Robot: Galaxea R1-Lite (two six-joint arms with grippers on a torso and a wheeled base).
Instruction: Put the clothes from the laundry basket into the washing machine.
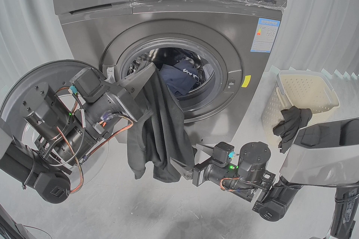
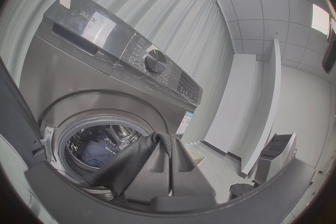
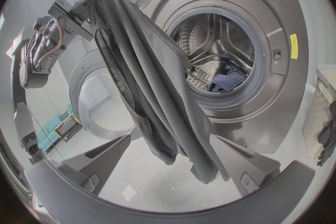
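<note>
A dark grey garment point(image 1: 160, 120) hangs from my left gripper point(image 1: 147, 70), which is shut on its top edge just before the left rim of the washing machine point(image 1: 224, 45) drum opening. In the left wrist view the fingers point(image 2: 182, 165) pinch the garment point(image 2: 129, 161) in front of the drum point(image 2: 87, 137). My right gripper point(image 1: 185, 154) is open beside the garment's hanging hem; its fingers point(image 3: 245, 165) flank the lower cloth point(image 3: 157, 95) without holding it. A navy garment point(image 1: 181, 77) lies inside the drum. The cream laundry basket point(image 1: 299, 94) stands at the right with a dark cloth point(image 1: 291, 124) draped over its rim.
The machine's round door point(image 1: 41, 79) stands swung open to the left, behind my left arm. The basket point(image 3: 320, 112) sits close to the machine's right front corner. Bare grey floor point(image 1: 149, 206) lies in front of the machine.
</note>
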